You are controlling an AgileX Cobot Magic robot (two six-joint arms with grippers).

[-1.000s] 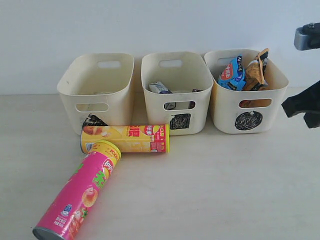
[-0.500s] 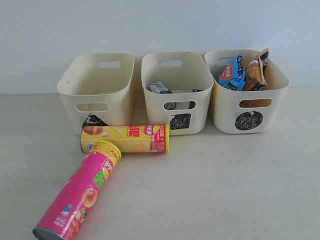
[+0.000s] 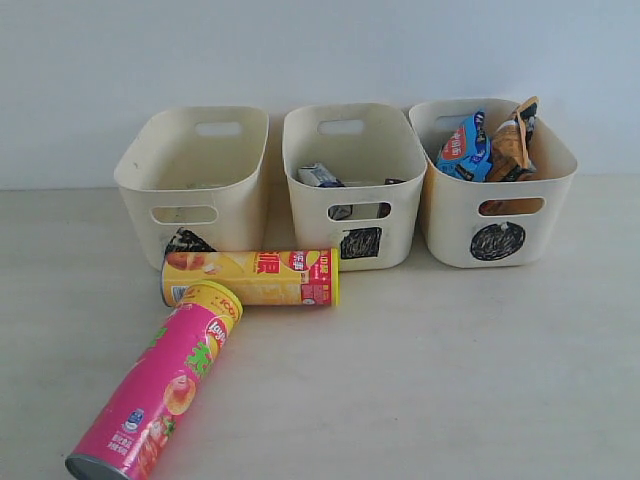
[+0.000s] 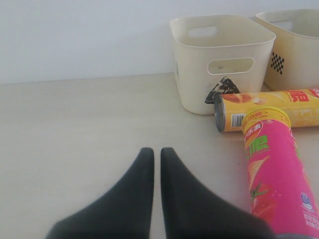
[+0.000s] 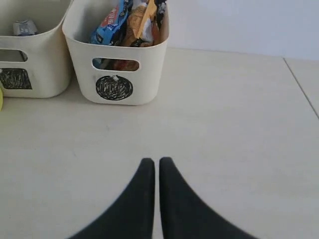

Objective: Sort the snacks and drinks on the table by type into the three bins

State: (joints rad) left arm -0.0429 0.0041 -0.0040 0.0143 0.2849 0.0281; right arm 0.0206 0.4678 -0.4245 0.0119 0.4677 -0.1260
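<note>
bins (image 3: 310, 190): smooth, matt cream plastic. table (image 3: 450, 350): pale, matt surface with faint wood grain. pink tube (image 3: 165, 385) and yellow tube (image 3: 255, 277): glossy printed wrap, grey metal-looking base rims. blue bag (image 3: 462, 147) and orange bag (image 3: 510, 145): crinkled, shiny film.

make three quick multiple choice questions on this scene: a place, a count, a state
1. Where are the blue chip bag and orange bag? A circle bin B square bin C outside the bins
2. How many chip tubes are outside the bins? A one B two C three
3. The left gripper is: A wide open B shut on a tube C shut, holding nothing
Answers: 1 A, both poke out of the circle bin. 2 B, the pink tube and yellow tube lie on the table. 3 C, its fingers sit together with nothing between.
</note>
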